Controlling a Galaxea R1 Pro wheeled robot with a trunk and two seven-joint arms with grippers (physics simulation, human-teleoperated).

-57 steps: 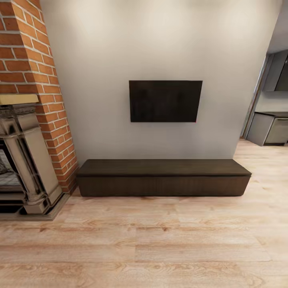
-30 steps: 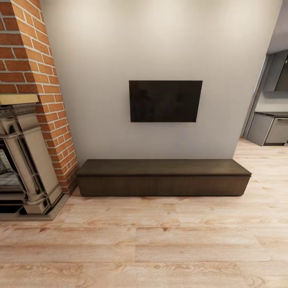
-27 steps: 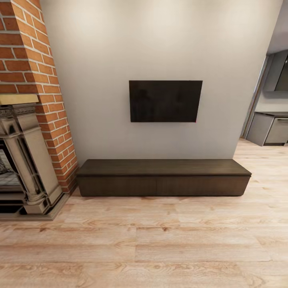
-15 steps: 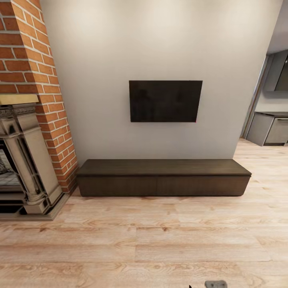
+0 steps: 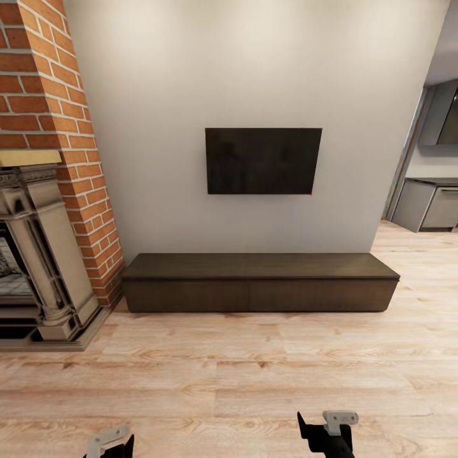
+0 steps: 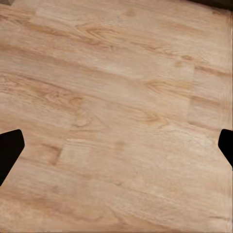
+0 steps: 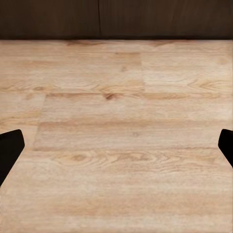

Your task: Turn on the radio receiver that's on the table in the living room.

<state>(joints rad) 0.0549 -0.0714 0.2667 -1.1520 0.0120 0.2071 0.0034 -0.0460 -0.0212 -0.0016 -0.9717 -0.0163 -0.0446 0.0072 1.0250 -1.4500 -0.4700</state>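
Note:
The red radio receiver and the glossy grey coffee table are out of view. My left gripper (image 5: 109,444) pokes up at the bottom edge of the head view, and my right gripper (image 5: 329,430) stands a little higher at the bottom right. In the left wrist view the black fingertips (image 6: 8,149) sit far apart at the frame's sides, with bare wooden floor between them. The right wrist view has its fingertips (image 7: 9,149) spread just as wide over floorboards. Both grippers are open and hold nothing.
A long dark-brown low cabinet (image 5: 261,283) runs along the white wall under a black wall-mounted screen (image 5: 263,161). A brick fireplace (image 5: 48,254) stands at the left. An opening toward grey units (image 5: 427,203) lies at the right. Light wooden floor (image 5: 229,381) stretches ahead.
Both grippers have risen into the bottom of the head view, the right one first. The room and the camera have not shifted.

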